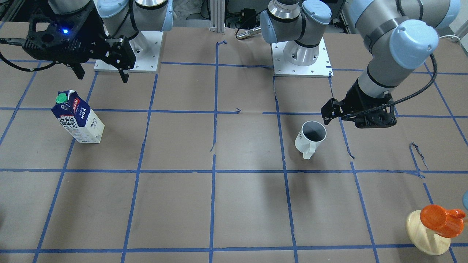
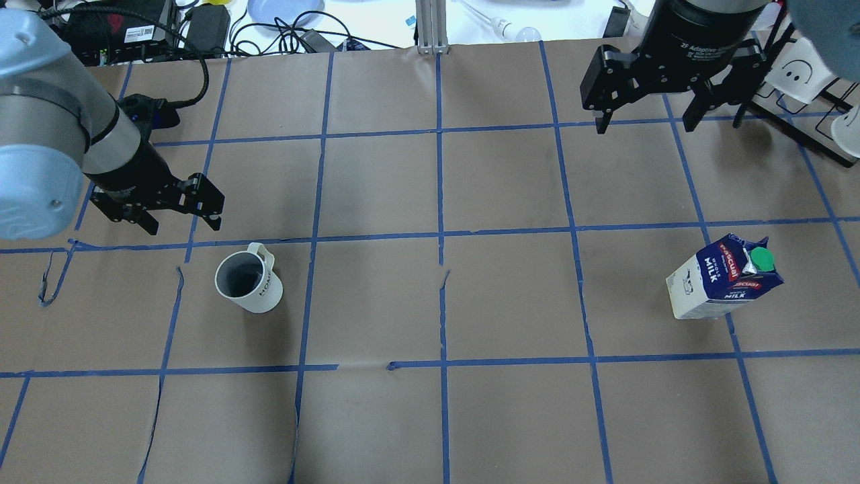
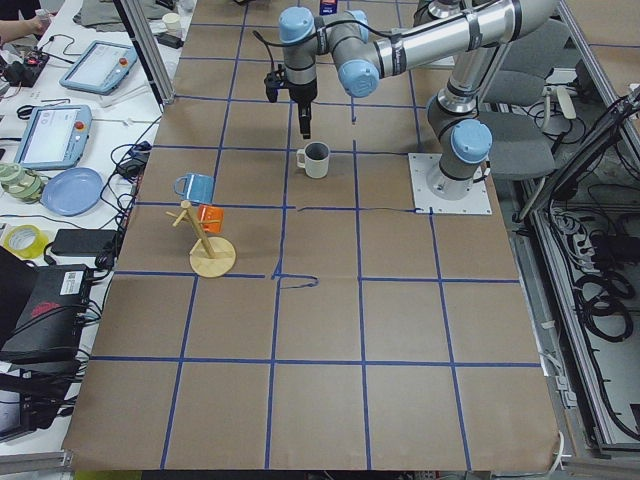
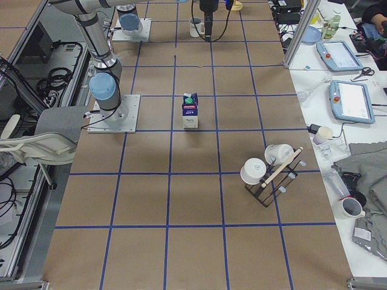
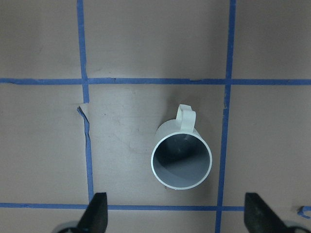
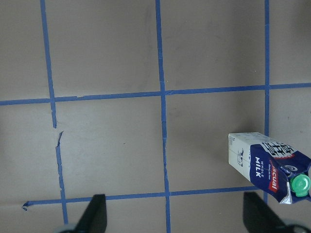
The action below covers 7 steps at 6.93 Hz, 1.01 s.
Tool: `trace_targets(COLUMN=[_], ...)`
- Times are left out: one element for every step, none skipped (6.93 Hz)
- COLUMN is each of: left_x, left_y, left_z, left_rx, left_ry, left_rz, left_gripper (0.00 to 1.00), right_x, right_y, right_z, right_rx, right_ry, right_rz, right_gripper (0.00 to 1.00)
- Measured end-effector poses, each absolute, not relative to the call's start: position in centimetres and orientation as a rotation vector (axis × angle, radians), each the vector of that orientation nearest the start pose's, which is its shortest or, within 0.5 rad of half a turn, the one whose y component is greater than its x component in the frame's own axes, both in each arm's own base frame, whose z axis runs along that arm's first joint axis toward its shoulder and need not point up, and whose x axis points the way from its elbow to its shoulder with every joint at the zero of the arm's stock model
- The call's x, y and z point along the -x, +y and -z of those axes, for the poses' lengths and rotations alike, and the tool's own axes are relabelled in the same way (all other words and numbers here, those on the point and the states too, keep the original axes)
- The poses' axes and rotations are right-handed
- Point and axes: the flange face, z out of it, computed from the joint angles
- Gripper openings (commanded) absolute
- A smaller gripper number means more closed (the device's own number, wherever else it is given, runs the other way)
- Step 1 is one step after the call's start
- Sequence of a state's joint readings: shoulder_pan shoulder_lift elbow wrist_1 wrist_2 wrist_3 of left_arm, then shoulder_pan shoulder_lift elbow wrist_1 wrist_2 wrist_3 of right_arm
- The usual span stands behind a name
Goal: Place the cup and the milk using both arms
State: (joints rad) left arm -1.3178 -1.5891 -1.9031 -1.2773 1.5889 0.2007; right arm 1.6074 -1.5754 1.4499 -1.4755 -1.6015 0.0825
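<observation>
The brown paper bench point(image 2: 470, 417) with blue tape lines carries both things. The silver-grey left arm point(image 2: 60, 148) and right arm point(image 1: 146, 14) are cut off at the edges. The blue-and-white milk carton point(image 2: 722, 286) stands upright, well apart from the wide-open black right claw point(image 2: 645, 124). The white cup point(image 2: 248, 282) stands near the open black left claw point(image 2: 183, 222); its print is too small to read.

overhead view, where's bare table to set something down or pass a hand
Widest bare stretch: the middle squares between the cup and the milk. The row on the robot's side of both is bare. Tight: around the cup, with the left gripper beside it, and the corner by the right gripper and a mug rack.
</observation>
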Motion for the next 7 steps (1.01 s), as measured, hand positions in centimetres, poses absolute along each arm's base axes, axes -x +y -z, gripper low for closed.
trace_targets(left_x=[0.0,-0.5,-0.7,-0.8,-0.8,-0.7,-0.6], left_y=[-48.1,-47.4,-46.9,-46.9,-47.0,-47.1,-47.2], left_z=[-32.3,-30.5,-28.9,-27.6,-26.4,-25.2,-24.4], left_rx=[0.086,0.082,0.082,0.083,0.082,0.076,0.073], left_ry=[3.139,3.148,3.157,3.161,3.165,3.168,3.171], left_rz=[-0.093,-0.117,-0.148,-0.165,-0.19,-0.22,-0.232], left_gripper=[0.98,0.98,0.97,0.82,0.62,0.41,0.29], right_x=[-14.7,-14.6,-14.6,-14.5,-14.4,-14.3,-13.7], right_y=[-48.5,-48.6,-48.6,-48.6,-48.7,-48.7,-48.9], right_z=[-54.0,-54.0,-53.9,-53.9,-53.9,-53.8,-53.6], right_rx=[-0.074,-0.076,-0.078,-0.08,-0.081,-0.069,-0.044], right_ry=[3.169,3.168,3.169,3.169,3.169,3.168,3.168], right_rz=[0.052,0.052,0.051,0.049,0.049,0.046,0.036], right_gripper=[1.0,1.0,1.0,1.0,1.0,1.0,1.0])
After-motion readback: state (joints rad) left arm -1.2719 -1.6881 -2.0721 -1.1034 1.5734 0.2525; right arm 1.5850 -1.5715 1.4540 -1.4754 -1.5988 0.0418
